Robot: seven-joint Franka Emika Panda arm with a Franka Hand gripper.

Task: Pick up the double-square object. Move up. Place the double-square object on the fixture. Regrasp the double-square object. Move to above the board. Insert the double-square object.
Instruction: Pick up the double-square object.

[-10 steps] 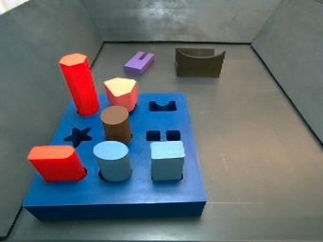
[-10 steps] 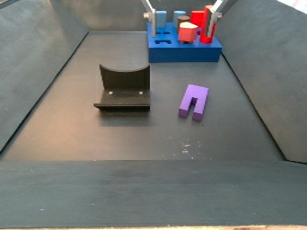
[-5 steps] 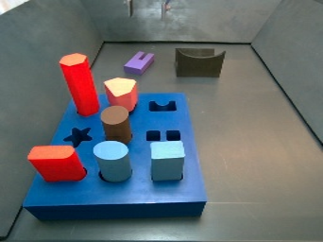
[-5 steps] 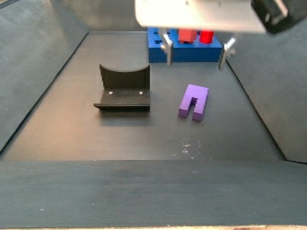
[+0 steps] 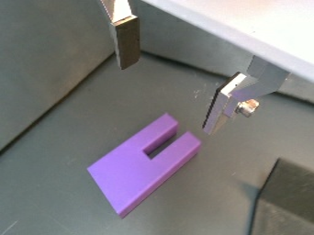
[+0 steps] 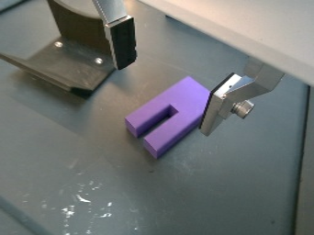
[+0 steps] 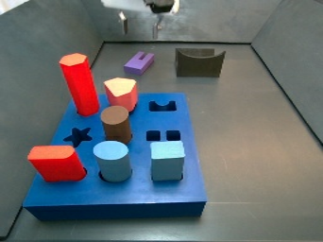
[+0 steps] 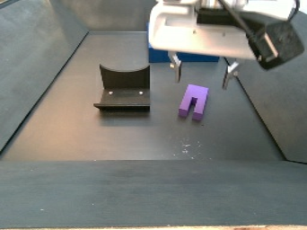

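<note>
Silver finger plates with dark pads are hanging spread wide apart, and the tool (image 5: 174, 84) is hovering above the purple double-square object (image 5: 145, 162), pinching nothing. In both wrist views one finger (image 6: 120, 41) is sitting off one flank of the piece and the other off the opposite flank, with clear air between pads and plastic. That looks like a lining-up for the pick, the jaws set wider than the block so they can drop down either side of it.

The double-square object (image 8: 193, 99) is lying flat on the dark surface (image 8: 132, 144), its slotted end open, just beside the fixture (image 8: 121, 88) and apart from it. The fixture's curved back is standing upright on its base plate, empty, probably waiting to take the piece for the regrasp.

Further from the fixture, the blue board (image 7: 120, 161) is carrying a tall red hexagonal post (image 7: 78, 83), a brown cylinder (image 7: 116, 123) and several other pegs. An open twin-square hole (image 7: 163, 136) is showing among them, likely the slot this piece is meant for. In my judgement the first step, the pick, is only being set up.
</note>
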